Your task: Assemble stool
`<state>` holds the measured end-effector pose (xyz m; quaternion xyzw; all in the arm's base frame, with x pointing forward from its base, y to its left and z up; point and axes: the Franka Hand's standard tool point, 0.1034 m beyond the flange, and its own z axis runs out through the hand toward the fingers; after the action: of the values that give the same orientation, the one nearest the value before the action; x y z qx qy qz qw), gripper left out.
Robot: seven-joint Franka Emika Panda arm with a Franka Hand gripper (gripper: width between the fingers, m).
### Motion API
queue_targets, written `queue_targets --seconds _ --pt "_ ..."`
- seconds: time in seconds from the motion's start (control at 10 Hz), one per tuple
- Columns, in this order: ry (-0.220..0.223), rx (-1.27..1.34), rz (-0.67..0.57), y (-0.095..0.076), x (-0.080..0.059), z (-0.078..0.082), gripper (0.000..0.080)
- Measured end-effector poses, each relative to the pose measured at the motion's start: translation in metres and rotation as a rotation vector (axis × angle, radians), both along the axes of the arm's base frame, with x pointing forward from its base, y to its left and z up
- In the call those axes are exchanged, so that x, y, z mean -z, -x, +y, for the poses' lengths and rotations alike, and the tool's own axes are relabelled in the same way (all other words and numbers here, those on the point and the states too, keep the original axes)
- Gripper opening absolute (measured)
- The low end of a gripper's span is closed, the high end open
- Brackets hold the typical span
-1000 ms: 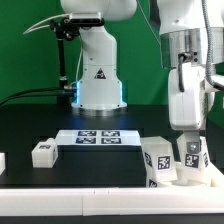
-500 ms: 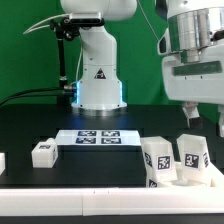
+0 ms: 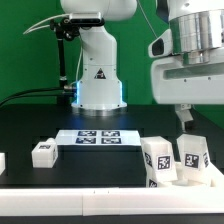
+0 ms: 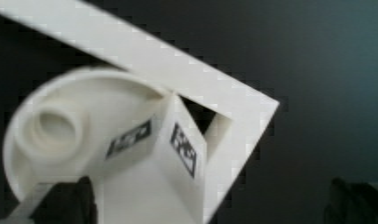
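White leg is lying toward the exterior view's left of the seat; we are hovering our released, empty gripper over the seat.

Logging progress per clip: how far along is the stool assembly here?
Done: two legs stand upright on the seat. In hand: nothing; the hand is open, raised above them. Left: one socket looks empty, and a loose leg lies on the table at the exterior view's left.
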<state>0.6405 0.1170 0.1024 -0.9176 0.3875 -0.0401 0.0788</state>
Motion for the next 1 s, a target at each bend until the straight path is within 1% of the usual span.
queue_targets --seconds 0.1,0.2,0.3,0.4,0.5,0.6,0.7,0.8,0.9,1.0 --pt "0.020 -0.166 -0.013 0.002 0.004 0.002 0.0649" --pt "0.044 -0.315 -0.008 0.004 0.004 0.003 0.0649" --pt "0.064 -0.402 -0.025 0.003 0.004 0.001 0.0649" --pt "0.104 -0.448 -0.091 0.000 0.003 -0.009 0.0649" --pt "0.114 -0.481 -0.083 0.002 0.005 -0.009 0.0649" --pt "0.139 -0.568 -0.090 0.001 0.004 -0.011 0.0649" --pt "0.176 -0.714 -0.093 0.001 0.004 -0.013 0.0649" --pt "0.251 -1.020 -0.089 -0.002 0.001 -0.013 0.0649" --pt "0.257 -1.125 -0.062 0.002 0.005 -0.007 0.0649" --pt "0.269 -1.283 -0.009 0.005 0.004 -0.002 0.0649"
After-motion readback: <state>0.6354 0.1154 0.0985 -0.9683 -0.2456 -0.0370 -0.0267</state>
